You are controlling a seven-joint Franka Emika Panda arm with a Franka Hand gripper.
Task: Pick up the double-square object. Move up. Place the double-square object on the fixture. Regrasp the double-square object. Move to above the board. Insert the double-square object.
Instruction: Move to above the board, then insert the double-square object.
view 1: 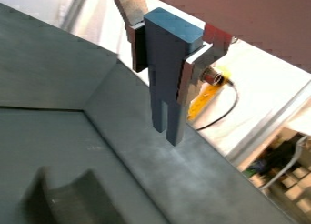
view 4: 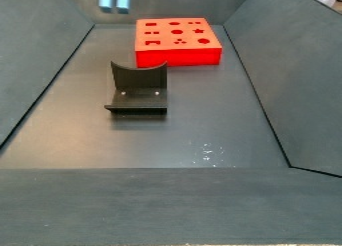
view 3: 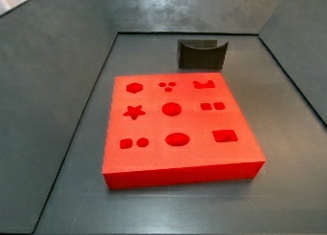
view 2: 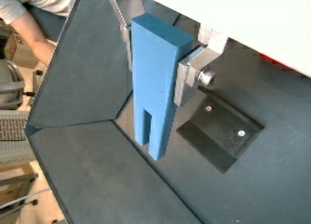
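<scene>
My gripper (view 1: 166,68) is shut on the double-square object (view 1: 168,59), a slate-blue bar with a slotted lower end, and holds it upright high above the floor. Both wrist views show it, with silver fingers (view 2: 186,79) pressed on both sides of the bar (view 2: 155,73). In a side view only the bar's lower end (view 4: 118,0) shows at the top edge, far higher than the fixture. The fixture (view 4: 136,85), a dark notched block on a base plate, stands on the floor and also shows in the wrist views (view 2: 219,137). The red board (view 3: 173,115) lies flat with its shaped cut-outs.
Dark sloped walls (view 3: 52,76) enclose the grey floor. The fixture (view 3: 202,54) stands beside one short end of the board (view 4: 178,40). Yellow cable and clutter (view 1: 206,96) lie outside the enclosure wall.
</scene>
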